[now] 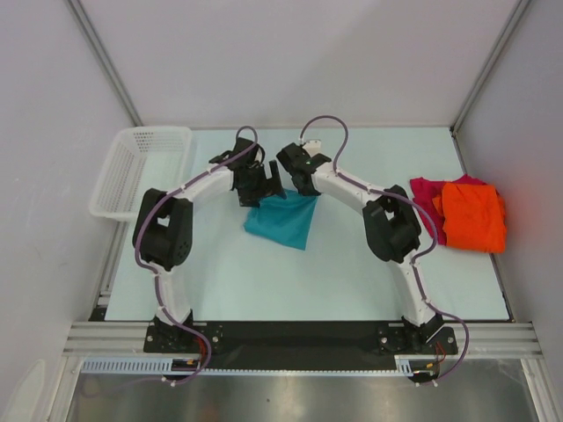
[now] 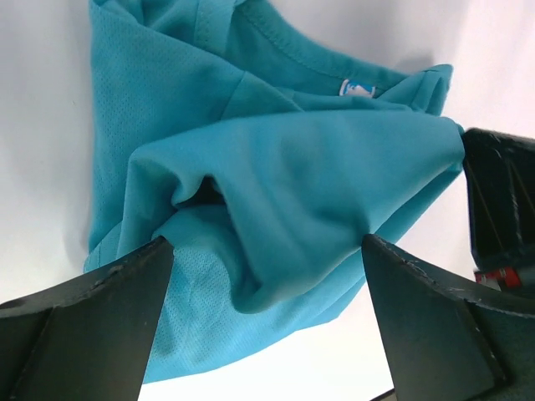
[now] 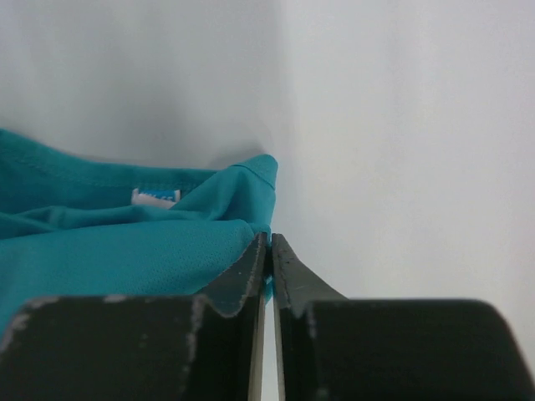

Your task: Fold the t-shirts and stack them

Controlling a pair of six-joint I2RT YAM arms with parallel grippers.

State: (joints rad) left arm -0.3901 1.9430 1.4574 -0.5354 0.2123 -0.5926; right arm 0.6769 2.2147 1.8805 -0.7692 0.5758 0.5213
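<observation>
The teal-blue t-shirt (image 1: 283, 220) lies bunched and partly folded at the table's middle, with both grippers at its far edge. My left gripper (image 2: 266, 242) stands open wide, and a loose fold of the teal t-shirt (image 2: 292, 159) lies between its fingers, apart from both. My right gripper (image 3: 269, 238) is shut on a corner of the teal t-shirt (image 3: 125, 242), a sliver of cloth showing between its jaws. The orange t-shirt (image 1: 473, 215) lies on the magenta-red t-shirt (image 1: 427, 198) at the right edge.
A white mesh basket (image 1: 141, 167) stands at the table's far left corner. White walls with metal posts close in the back and sides. The arm bases sit on the black rail (image 1: 299, 334) at the near edge.
</observation>
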